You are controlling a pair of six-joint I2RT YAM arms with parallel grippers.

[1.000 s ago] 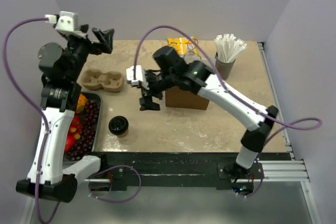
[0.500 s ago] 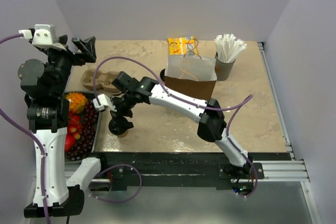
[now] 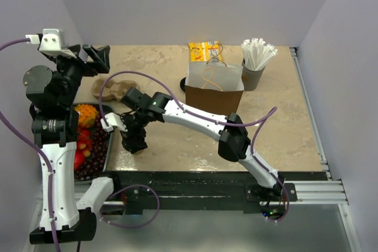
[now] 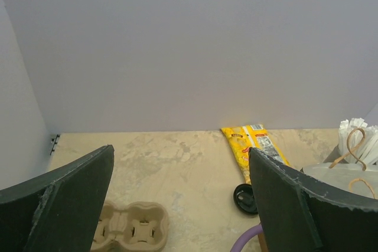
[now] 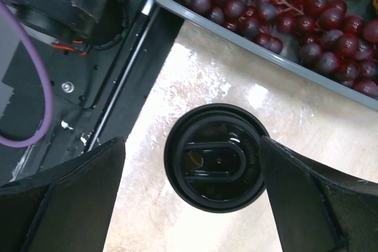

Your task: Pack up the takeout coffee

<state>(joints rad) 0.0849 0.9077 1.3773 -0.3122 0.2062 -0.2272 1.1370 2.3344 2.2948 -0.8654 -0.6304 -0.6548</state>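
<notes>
One takeout coffee cup (image 5: 215, 157) with a black lid on it stands near the table's front left edge, seen from straight above in the right wrist view. My right gripper (image 5: 192, 143) is open and still above it, the fingers not yet around it, the right finger close to the lid's rim. From the top camera my right gripper (image 3: 134, 137) covers that cup. A loose black lid (image 3: 184, 82) (image 4: 245, 198) lies left of the brown paper bag (image 3: 214, 90). My left gripper (image 3: 94, 57) (image 4: 180, 151) hangs open and empty, high over the back left.
A moulded cardboard carrier (image 3: 109, 90) (image 4: 133, 228) lies at the left. A grey tray of grapes and fruit (image 3: 109, 146) (image 5: 236, 39) stands just left of the cup. A yellow packet (image 3: 204, 50) and a grey cup of straws (image 3: 255, 57) stand at the back. The table's front edge (image 5: 136, 75) is close by.
My right arm has swung from beside the paper bag to the front left and come down over the lidded cup. My left arm has pulled back to the left.
</notes>
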